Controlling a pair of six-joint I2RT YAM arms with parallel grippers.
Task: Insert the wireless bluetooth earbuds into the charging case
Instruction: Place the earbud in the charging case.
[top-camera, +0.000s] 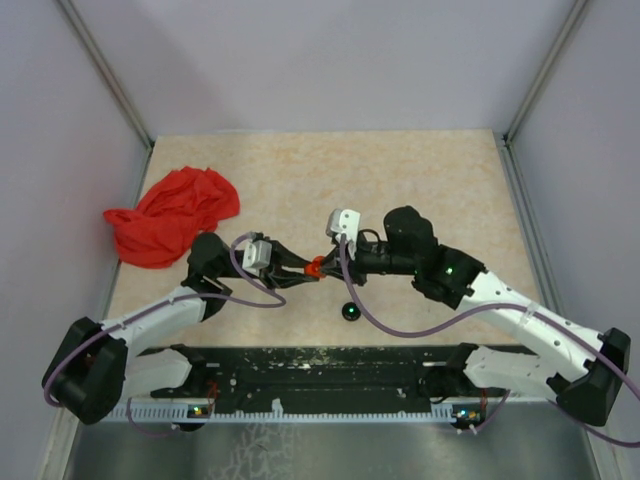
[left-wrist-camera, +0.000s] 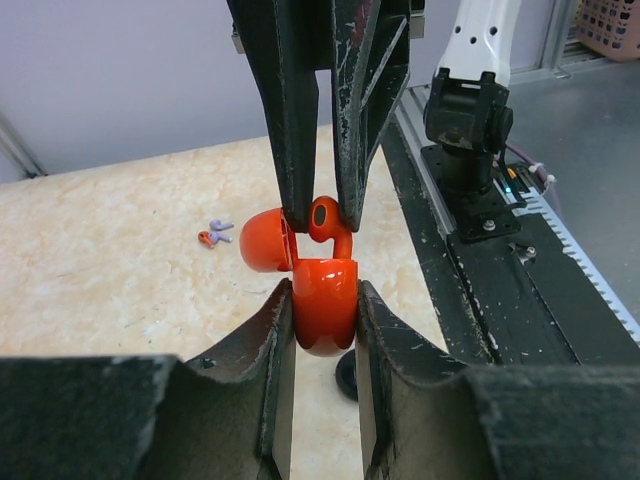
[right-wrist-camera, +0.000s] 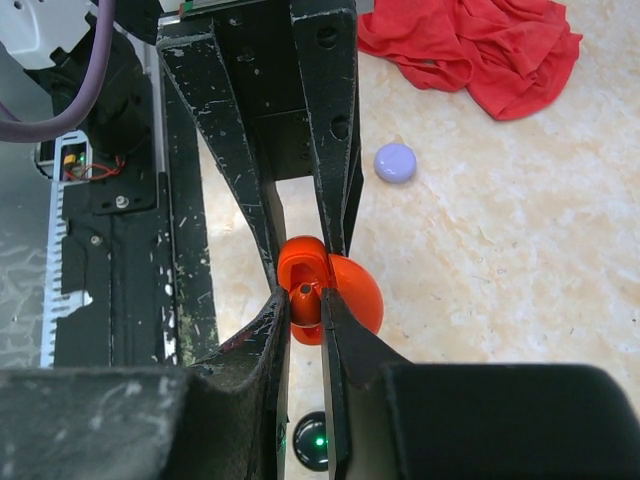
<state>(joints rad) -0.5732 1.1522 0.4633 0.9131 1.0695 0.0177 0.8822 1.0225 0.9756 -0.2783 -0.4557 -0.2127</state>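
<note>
While your left hand (left-wrist-camera: 325, 292) clamps the open charging case (left-wrist-camera: 326, 325), your right hand (right-wrist-camera: 305, 308) pinches the red earbud (left-wrist-camera: 324, 216) at its mouth.

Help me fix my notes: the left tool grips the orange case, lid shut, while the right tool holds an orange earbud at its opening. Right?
No: the lid is open, swung aside, as the left wrist view shows. Otherwise right: the left tool grips the orange case while the right tool holds an orange earbud at its opening.
</note>
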